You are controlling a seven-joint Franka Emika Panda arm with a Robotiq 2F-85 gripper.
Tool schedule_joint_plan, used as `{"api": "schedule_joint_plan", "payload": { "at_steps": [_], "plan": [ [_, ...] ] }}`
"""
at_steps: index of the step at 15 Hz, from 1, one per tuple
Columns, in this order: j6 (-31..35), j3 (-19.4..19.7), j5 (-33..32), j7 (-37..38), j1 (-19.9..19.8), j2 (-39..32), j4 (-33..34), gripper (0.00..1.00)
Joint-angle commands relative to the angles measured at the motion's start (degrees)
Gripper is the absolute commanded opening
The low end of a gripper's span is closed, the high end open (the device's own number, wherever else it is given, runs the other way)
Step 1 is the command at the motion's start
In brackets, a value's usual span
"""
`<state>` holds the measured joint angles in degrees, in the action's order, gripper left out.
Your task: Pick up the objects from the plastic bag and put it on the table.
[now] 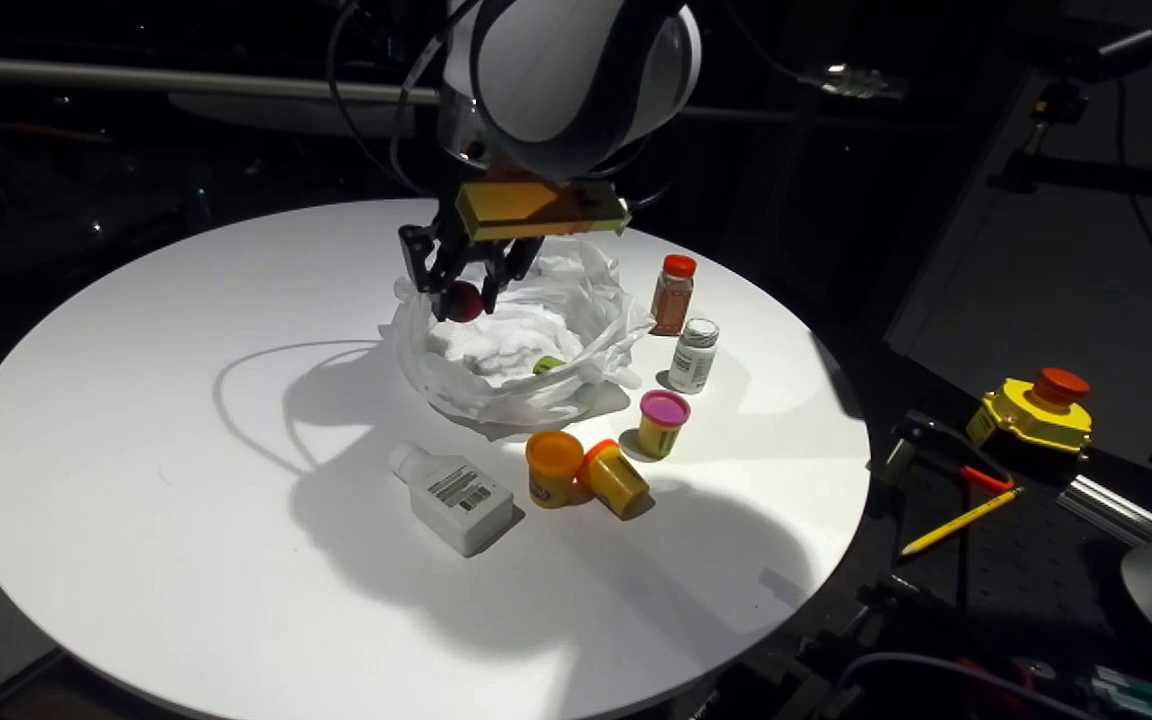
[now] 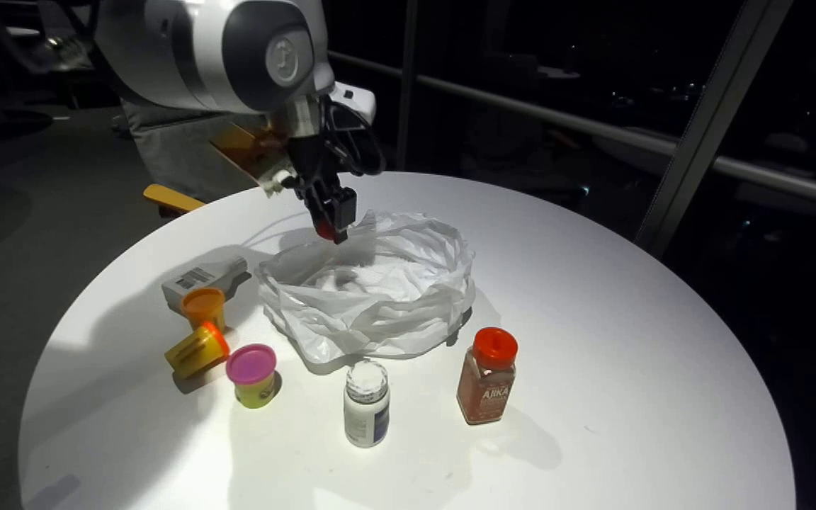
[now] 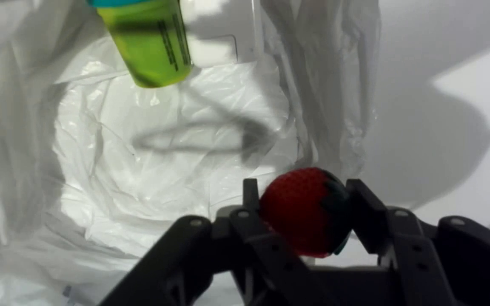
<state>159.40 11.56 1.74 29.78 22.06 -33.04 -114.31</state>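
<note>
The white plastic bag [image 1: 526,400] stands open on the round white table [image 1: 136,420]; it also shows in an exterior view [image 2: 372,326]. My gripper [image 3: 300,206] is shut on a red toy strawberry [image 3: 292,212] with dark green leaves, held between both fingertips. In both exterior views the strawberry [image 1: 464,302] [image 2: 324,230] hangs above the bag, near its rim. A green tub with a teal lid [image 3: 149,46] lies inside the bag; a bit of it shows in an exterior view [image 1: 546,366]. A white flat thing [image 3: 213,49] is beside the tub; I cannot tell what it is.
Around the bag on the table are a white bottle lying down [image 1: 461,500], an orange-lidded tub [image 1: 553,470], a tipped yellow tub [image 1: 616,482], a pink-lidded tub [image 1: 661,428], a white pill bottle [image 2: 367,411] and a red-capped spice jar [image 2: 487,386].
</note>
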Motion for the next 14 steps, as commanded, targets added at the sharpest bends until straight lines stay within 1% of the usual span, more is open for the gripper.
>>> {"api": "schedule_joint_plan", "payload": {
  "at_steps": [1,2,4,5,7,8,9,11,14],
  "plan": [
    [-3.28,1.77,-6.51,4.87,5.54,8.61,-6.65,0.29],
    [-4.05,0.15,-7.92,4.14,5.37,9.71,-7.06,0.29],
    [-4.56,-3.95,-8.84,0.72,3.41,7.86,-4.57,0.29],
    [-4.5,-6.07,-8.42,-1.17,2.19,6.84,-3.57,0.29],
    [-1.5,-10.2,-5.53,-6.37,-1.44,2.51,-1.04,0.29],
    [0.0,-10.25,-6.09,-6.72,-1.81,0.41,0.24,0.29],
    [1.7,-8.37,-8.17,-5.06,-0.69,-1.85,1.59,0.29],
    [5.46,-9.09,-6.82,-6.62,-1.79,-6.19,3.96,0.29],
    [7.69,-12.37,-4.0,-10.7,-4.75,-11.92,7.64,0.29]
  ]
}}
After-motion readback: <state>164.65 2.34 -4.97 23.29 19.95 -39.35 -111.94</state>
